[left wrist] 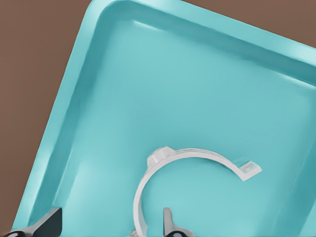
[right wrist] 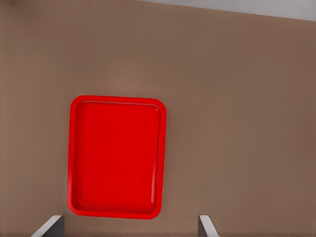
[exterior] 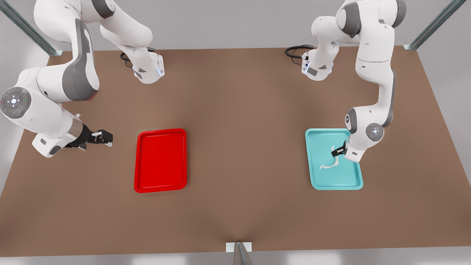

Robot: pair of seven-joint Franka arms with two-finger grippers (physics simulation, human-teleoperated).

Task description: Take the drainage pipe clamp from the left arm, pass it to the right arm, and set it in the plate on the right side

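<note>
White plastic, thin and curved: the drainage pipe clamp (left wrist: pixel 185 168) lies flat in the teal tray (exterior: pixel 315 176), toward the tray's middle. I have the left gripper (exterior: pixel 337 151) low over it, fingers spread and nothing held; in the left wrist view one fingertip (left wrist: pixel 168 220) sits inside the arc and the other (left wrist: pixel 49 222) outside, so the strip runs between them. I read this as the pick step, grasp not yet made.

Next move, as I judge it: close on the strip, check that it does not slip sideways, then lift clear of the rim and carry toward the table's centre.

Right gripper (exterior: pixel 100 137) waits open, beside the plate (exterior: pixel 161 160) on the front view's left, well apart from the clamp.
</note>
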